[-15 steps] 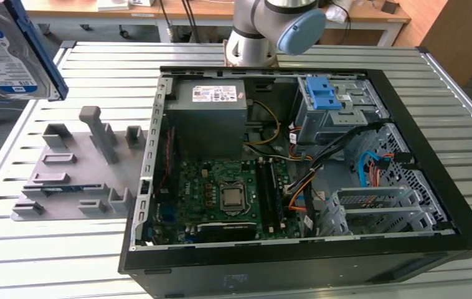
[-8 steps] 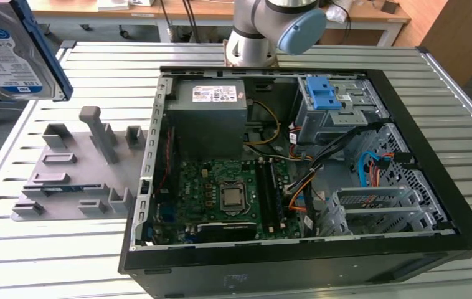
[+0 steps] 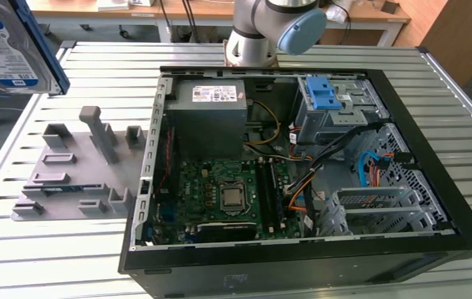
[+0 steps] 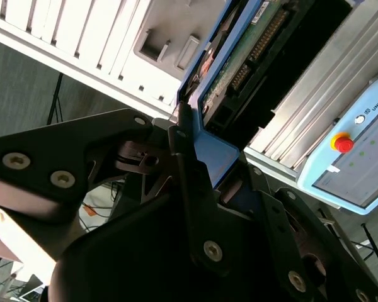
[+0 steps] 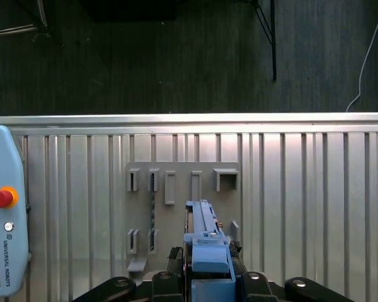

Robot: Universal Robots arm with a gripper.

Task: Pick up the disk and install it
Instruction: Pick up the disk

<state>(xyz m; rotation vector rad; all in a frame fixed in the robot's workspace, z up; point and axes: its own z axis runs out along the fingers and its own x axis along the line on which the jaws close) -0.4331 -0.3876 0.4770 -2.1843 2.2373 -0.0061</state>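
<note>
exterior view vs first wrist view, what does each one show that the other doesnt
Exterior view: the open computer case with its motherboard and power supply, plus the arm's base.
First wrist view: a teach pendant with a red button, and dark floor past the table.
Both: the disk, label-on in the exterior view and edge-on in the first wrist view, the grey fixture plate, and the table.

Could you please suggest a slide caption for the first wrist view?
Pincer grips the disk edge-on, grey fixture and slatted table beyond.
</note>
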